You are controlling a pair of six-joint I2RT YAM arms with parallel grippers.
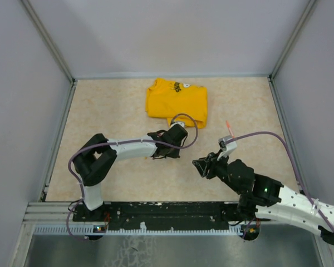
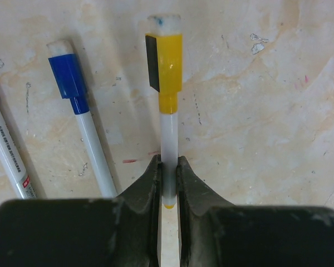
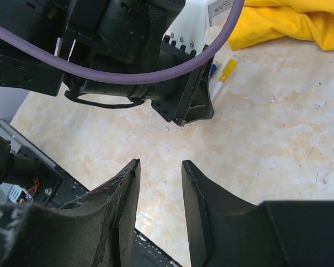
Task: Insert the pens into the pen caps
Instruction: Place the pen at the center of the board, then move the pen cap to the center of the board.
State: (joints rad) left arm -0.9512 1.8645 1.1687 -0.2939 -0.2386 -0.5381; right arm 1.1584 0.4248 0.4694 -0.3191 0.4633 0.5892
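**Left on pen, right idle**

We saw the left arm [image 1: 131, 149] folded at the elbow and reaching forward. Its left fingers [image 2: 150, 183] were clamped on the yellow-capped pen [image 2: 168, 128], low over the table [image 1: 111, 105] beside a blue-capped pen [image 2: 83, 128]. The right arm [image 1: 267, 192] was angled inward, right fingers [image 3: 125, 200] parted and empty.

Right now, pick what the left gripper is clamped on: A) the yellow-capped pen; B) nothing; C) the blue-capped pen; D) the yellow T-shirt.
A: the left wrist view shows the left gripper shut on the barrel of the yellow-capped pen, the blue-capped pen lying free beside it.
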